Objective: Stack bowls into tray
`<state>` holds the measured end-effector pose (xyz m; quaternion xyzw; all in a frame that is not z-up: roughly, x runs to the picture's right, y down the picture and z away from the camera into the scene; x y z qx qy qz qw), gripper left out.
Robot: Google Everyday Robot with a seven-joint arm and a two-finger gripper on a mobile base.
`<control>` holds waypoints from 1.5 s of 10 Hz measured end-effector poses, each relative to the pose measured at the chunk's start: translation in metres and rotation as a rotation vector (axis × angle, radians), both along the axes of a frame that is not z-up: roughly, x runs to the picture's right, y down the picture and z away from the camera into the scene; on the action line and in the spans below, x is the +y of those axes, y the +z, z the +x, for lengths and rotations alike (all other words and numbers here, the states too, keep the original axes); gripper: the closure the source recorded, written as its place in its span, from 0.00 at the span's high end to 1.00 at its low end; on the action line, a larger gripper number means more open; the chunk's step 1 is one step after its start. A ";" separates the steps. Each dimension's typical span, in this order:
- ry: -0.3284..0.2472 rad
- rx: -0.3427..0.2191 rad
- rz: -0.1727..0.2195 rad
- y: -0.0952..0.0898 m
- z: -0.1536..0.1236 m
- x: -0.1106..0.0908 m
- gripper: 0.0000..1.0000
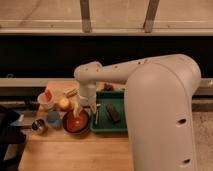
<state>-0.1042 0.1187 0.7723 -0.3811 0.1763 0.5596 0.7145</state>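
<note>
- Camera view: round red-orange plastic bowl (75, 123) sits on the tabletop (70, 150), centre-left, just beside the rectangular green plastic tray (103, 126).
- Gripper (85, 110) hangs above the bowl; it is partly open.

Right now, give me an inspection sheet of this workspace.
Surface: wooden table, things grouped at its back.
Job's things: red-orange bowl on the table, left of the green tray; second, darker bowl around it.
Clutter: white cup, yellow fruit, blue cup, metal cup; dark item in the tray.
Grippers: gripper over the bowl's far rim.
Cables: nothing seen.
Surroundings: dark wall behind.
</note>
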 end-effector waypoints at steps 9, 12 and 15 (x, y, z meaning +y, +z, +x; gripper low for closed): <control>-0.117 -0.156 0.121 0.037 -0.049 -0.019 0.66; -0.132 -0.192 0.126 0.055 -0.050 -0.011 0.66; -0.124 -0.203 0.105 0.070 -0.039 0.000 0.66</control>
